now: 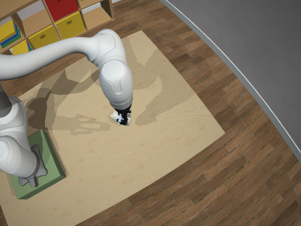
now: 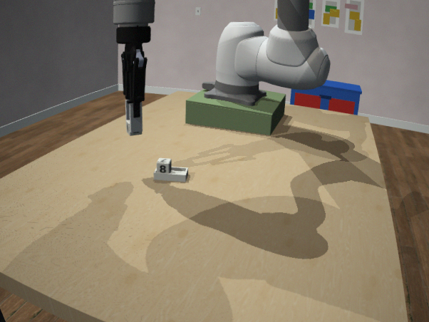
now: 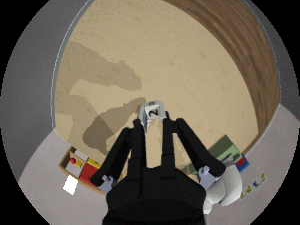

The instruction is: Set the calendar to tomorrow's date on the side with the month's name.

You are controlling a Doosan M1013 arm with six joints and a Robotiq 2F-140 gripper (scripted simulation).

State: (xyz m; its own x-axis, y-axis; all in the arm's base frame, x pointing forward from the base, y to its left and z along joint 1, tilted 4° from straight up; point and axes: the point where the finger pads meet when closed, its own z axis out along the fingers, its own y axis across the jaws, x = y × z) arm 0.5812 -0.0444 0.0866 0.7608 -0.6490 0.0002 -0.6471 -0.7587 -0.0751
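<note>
Figure: gripper [image 2: 134,132] raised above the table [image 2: 249,228], clamped on one calendar cube [image 2: 134,122].

From my remote station I see the arm pointing straight down, its fingers [image 2: 129,113] drawn narrow and pinching a pale cube held in the air, well above the tray [image 2: 177,175]. The exterior view shows this cube edge-on, so I cannot read its faces. The second cube [image 2: 164,166] stands in the tray's left end, showing an 8 toward the camera; the right end of the tray holds nothing. The tray lies flat on the table, near the middle, apart from the green base block [image 2: 235,113]. In the top view the gripper [image 1: 123,119] hangs directly over the tray [image 1: 113,116].
</note>
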